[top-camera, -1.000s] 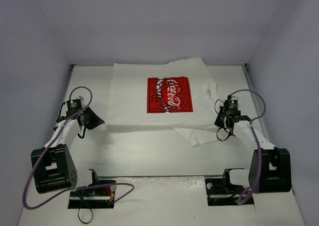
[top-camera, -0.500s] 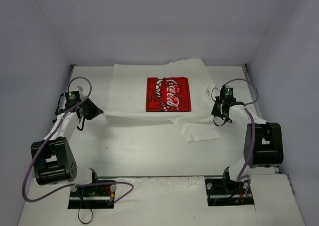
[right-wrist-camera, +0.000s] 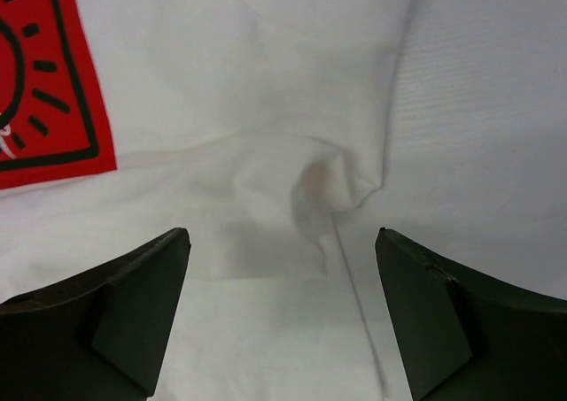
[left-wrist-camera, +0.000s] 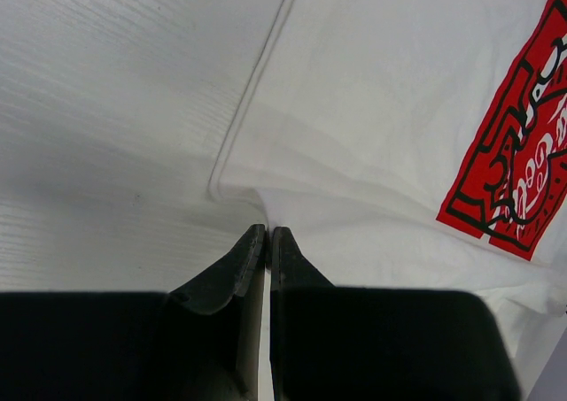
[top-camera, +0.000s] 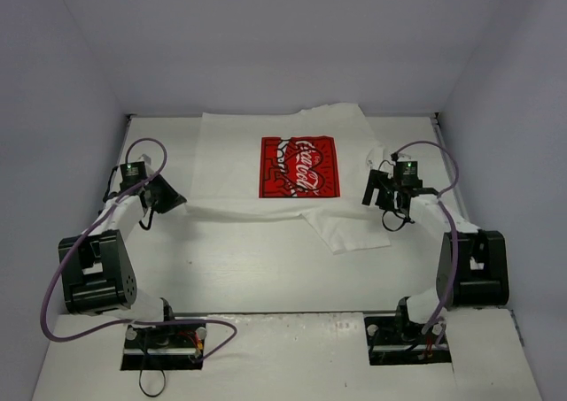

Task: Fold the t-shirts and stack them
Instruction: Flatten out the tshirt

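Observation:
The white t-shirt [top-camera: 235, 153] lies spread across the far half of the table, its red square print [top-camera: 299, 166] facing up. A loose flap [top-camera: 350, 228] points toward the near right. My left gripper [top-camera: 177, 202] is at the shirt's left near edge, shut on the t-shirt [left-wrist-camera: 372, 109]; the hem rises into the closed tips of the left gripper [left-wrist-camera: 267, 233]. My right gripper [top-camera: 376, 191] hovers open over the shirt's right side. In the right wrist view the right gripper [right-wrist-camera: 282, 242] frames a small bunched peak of cloth [right-wrist-camera: 332, 180], touching nothing.
The white table [top-camera: 266, 273] is boxed in by pale walls on the left, right and back. Both arm bases [top-camera: 164, 335] [top-camera: 407, 330] sit at the near edge, with looped cables beside each arm.
Both arms carried the shirt's near edge away from the bases. The right gripper then opened and let the cloth drop; the left stays shut on the hem.

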`<state>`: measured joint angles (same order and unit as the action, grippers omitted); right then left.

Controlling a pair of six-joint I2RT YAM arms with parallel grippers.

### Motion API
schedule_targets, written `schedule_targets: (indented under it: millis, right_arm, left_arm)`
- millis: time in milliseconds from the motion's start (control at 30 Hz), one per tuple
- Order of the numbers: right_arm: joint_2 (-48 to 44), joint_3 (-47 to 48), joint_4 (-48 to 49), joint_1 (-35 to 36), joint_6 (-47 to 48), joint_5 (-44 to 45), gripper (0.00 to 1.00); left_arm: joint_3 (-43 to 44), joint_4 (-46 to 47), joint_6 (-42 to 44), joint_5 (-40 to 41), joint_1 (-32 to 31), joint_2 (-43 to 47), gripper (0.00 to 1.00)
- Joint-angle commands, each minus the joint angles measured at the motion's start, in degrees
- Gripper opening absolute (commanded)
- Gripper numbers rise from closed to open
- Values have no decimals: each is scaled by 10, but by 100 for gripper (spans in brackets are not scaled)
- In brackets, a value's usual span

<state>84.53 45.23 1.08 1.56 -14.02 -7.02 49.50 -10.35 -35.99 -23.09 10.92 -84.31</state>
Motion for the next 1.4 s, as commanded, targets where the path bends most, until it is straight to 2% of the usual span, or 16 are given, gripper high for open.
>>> schedule_targets:
  millis: [0,233,300,500,733,767,800,833,967,1067,1167,1267,1367]
  right_arm:
    - [-48,-41,-6,3,2,-33,84]
    - [-42,-67,-14,5,-29,-6,82]
    - [-32,-68,-34,15,-43,21,73]
    - [-22,-70,-66,39,-78,63,58]
    - [-48,-80,-111,46,-129,106,51]
    - [-52,-80,-114,46,-132,114,55]
    - [-56,-78,-120,46,-133,123,64]
    - [-61,-73,-126,45,-134,134,70]
    - [-60,-68,-134,46,-135,144,86]
    - [-37,-69,-134,47,-137,129,88]
    - [-24,-69,-133,48,-137,119,82]
    - [-25,-85,-133,48,-149,93,70]
    - [-48,-100,-134,55,-162,89,37]
  left_arm:
    - [2,24,2,-11,-2,21,0]
    - [2,26,1,-15,-3,24,0]
    - [2,26,-3,-17,-3,29,0]
    - [-6,23,-6,-13,-4,40,0]
    - [-7,19,-7,-12,-4,46,0]
    - [-7,19,-7,-13,-4,46,0]
    - [-8,19,-7,-13,-4,46,0]
    - [-6,18,-7,-13,-4,47,0]
    - [-3,16,-6,-14,-4,48,0]
    - [-3,16,-6,-14,-4,48,0]
    - [-4,16,-6,-13,-4,51,0]
    - [-6,15,-4,-11,-4,55,0]
    - [-6,12,-4,-10,-4,57,0]
